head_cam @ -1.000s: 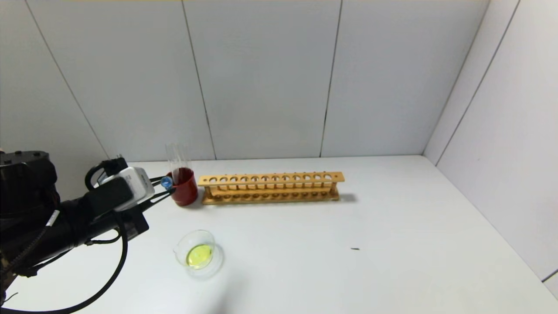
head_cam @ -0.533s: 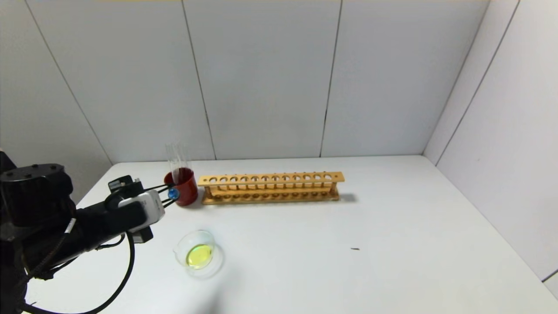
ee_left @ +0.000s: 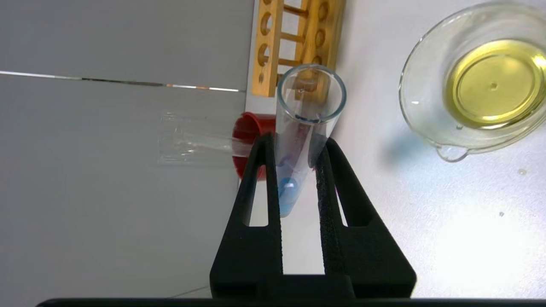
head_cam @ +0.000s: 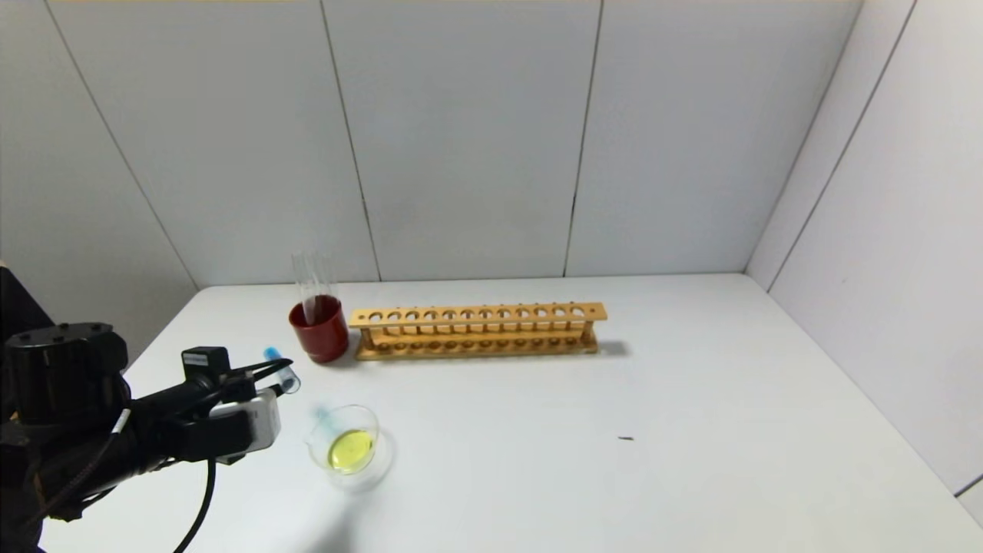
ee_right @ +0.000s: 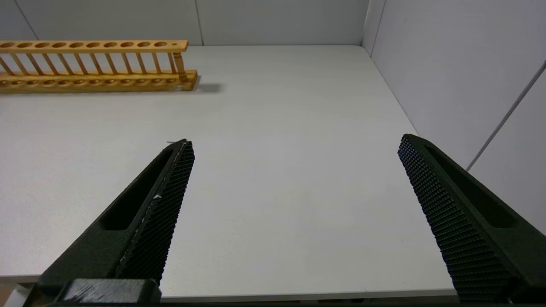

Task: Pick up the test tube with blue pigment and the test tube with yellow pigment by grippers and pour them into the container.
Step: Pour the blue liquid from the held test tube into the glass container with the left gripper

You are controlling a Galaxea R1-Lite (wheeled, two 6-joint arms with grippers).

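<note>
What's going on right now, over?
Left gripper shut on blue test tube, tilted beside glass dish. Dish holds yellow liquid, no blue visible. Right gripper open, idle. Nothing blocking.

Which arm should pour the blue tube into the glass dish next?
Left. Its end effector already grips the blue tube beside the glass dish; the right end effector hangs open, far away.

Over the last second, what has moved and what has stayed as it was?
The left tool, shut on the test tube with blue pigment, carried it away from the red cup, nearer and lower toward the container, tipping it over. Cup, wooden rack and the container with its yellow liquid stayed put.
</note>
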